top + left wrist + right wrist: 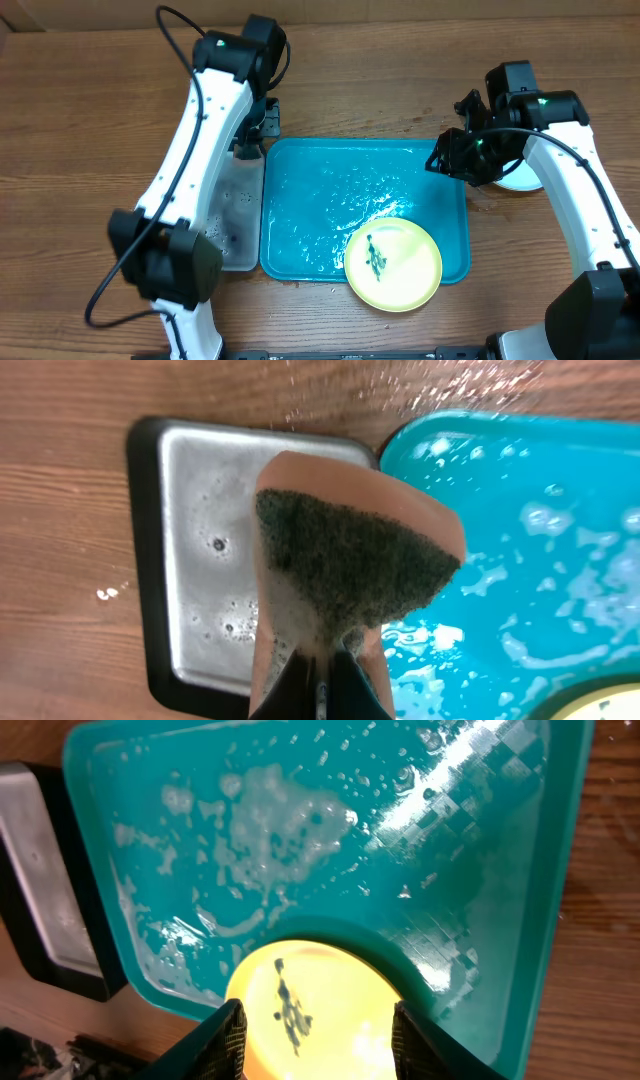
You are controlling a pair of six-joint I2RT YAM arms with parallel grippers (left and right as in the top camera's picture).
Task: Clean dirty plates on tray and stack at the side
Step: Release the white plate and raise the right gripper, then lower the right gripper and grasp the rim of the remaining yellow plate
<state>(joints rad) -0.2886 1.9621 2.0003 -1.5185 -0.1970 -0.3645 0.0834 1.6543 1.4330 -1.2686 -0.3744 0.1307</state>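
One yellow-green plate (393, 264), its dark smear unwiped, lies at the tray's (320, 170) five o'clock corner, overhanging the rim. A pale plate (522, 181) sits on the table (80, 120) off the tray's two o'clock, half hidden; I can't tell how many are there. At least one wipe is left, I'd say. The left pincer (320, 682) clamps a sponge (350, 560) at ten o'clock. The right pincer (318, 1020) hangs spread and empty at two.

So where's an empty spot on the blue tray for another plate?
The left half of the tray, beside the grey tray, is bare but soapy. Crowded: the plate fills the near-right corner, and the right gripper hangs by the far-right corner.
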